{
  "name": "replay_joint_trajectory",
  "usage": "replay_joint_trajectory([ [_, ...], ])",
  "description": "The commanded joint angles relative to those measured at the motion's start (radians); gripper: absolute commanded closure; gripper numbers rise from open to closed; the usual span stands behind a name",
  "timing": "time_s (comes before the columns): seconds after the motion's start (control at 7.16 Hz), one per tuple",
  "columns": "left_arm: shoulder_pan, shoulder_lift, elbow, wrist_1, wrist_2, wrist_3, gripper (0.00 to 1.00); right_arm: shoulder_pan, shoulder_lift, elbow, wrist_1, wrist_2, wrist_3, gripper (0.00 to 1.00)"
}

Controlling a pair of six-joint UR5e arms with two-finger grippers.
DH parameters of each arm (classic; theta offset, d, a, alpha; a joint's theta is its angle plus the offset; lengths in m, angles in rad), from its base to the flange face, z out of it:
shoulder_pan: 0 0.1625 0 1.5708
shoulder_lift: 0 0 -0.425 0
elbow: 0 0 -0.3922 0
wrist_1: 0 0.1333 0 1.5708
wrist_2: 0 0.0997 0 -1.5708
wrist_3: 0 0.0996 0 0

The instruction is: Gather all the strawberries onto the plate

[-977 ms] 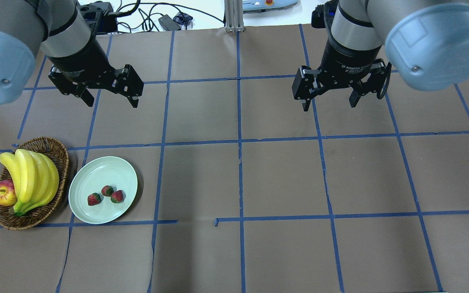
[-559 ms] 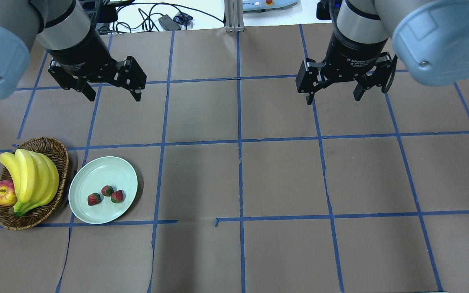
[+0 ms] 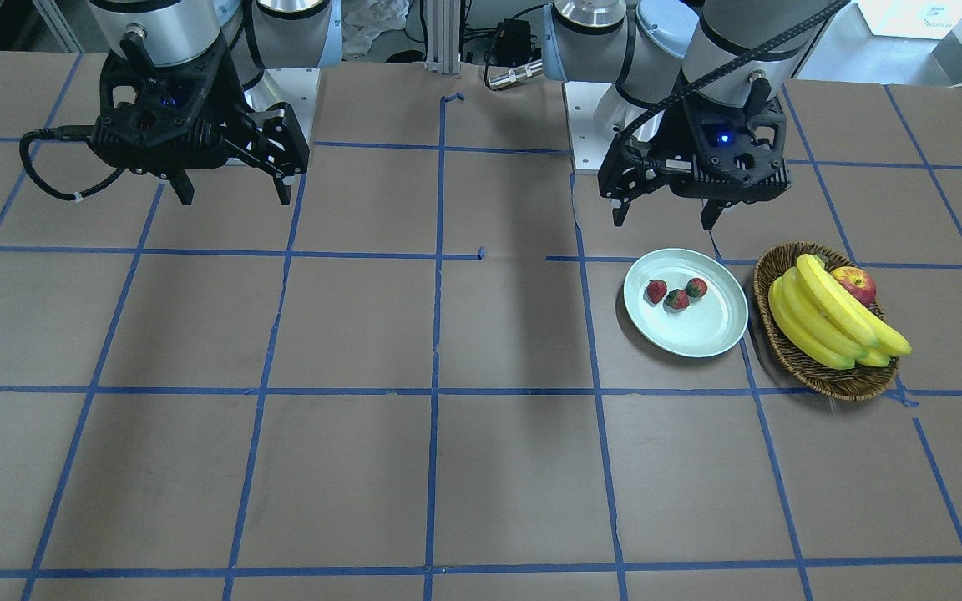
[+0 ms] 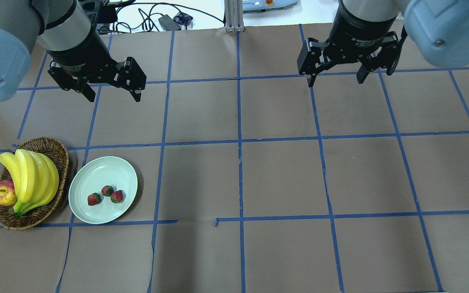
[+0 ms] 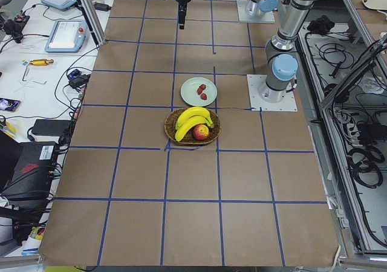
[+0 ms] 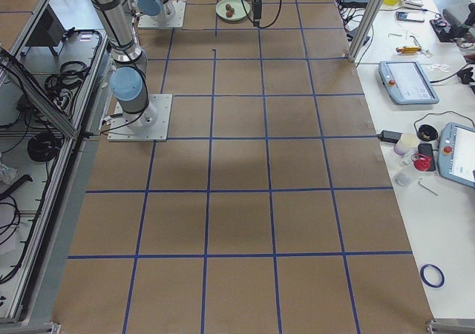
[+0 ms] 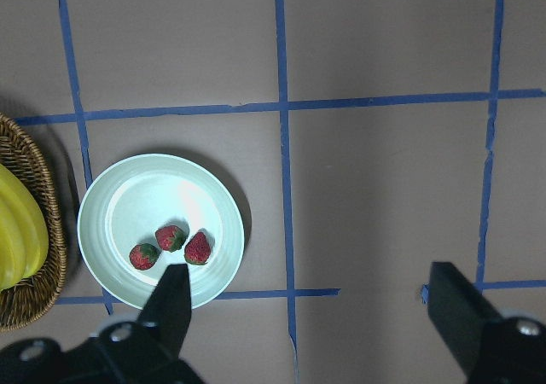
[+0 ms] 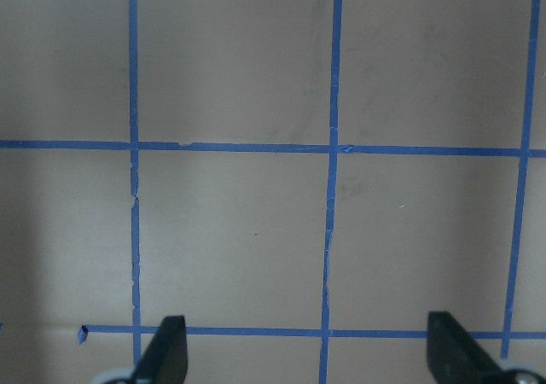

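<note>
So, front view: all three strawberries (image 3: 677, 299) lie close together in the plate (image 3: 698, 338), on the side nearest my base. My left gripper (image 3: 663, 220) hangs in the air near the plate, not touching it, fingers wide apart and holding nothing. My right gripper (image 3: 235, 199) is well apart on the other side, also spread wide with nothing in it
Overhead view: I find no other strawberries out on the table (image 4: 283, 179), so I think my job is done
Left wrist view: the strawberries look small, light and soft. If I had to lift one, I would pinch its red sides gently, so it does not squash or slip
Right wrist view: only brown table and blue tape lines (image 8: 333, 149)
Side views: the basket (image 5: 192, 142) with bananas (image 5: 188, 119) and an apple (image 5: 201, 131) sits just beside the plate. It is the only thing close by, and I think it is not in my way
</note>
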Motion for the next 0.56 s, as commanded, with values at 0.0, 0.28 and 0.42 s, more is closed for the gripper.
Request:
replay_joint_trajectory([
  [0.0, -0.001, 0.004, -0.004, 0.0, 0.003, -0.002, 0.0, 0.001, 0.0, 0.0, 0.0, -0.002, 0.002, 0.0],
  [0.28, -0.001, 0.009, -0.009, 0.0, 0.003, -0.002, 0.0, 0.001, 0.0, 0.0, 0.001, -0.008, 0.002, 0.0],
  [0.42, -0.001, 0.013, -0.013, 0.0, 0.005, -0.002, 0.0, 0.001, 0.0, 0.0, 0.001, -0.007, 0.002, 0.0],
])
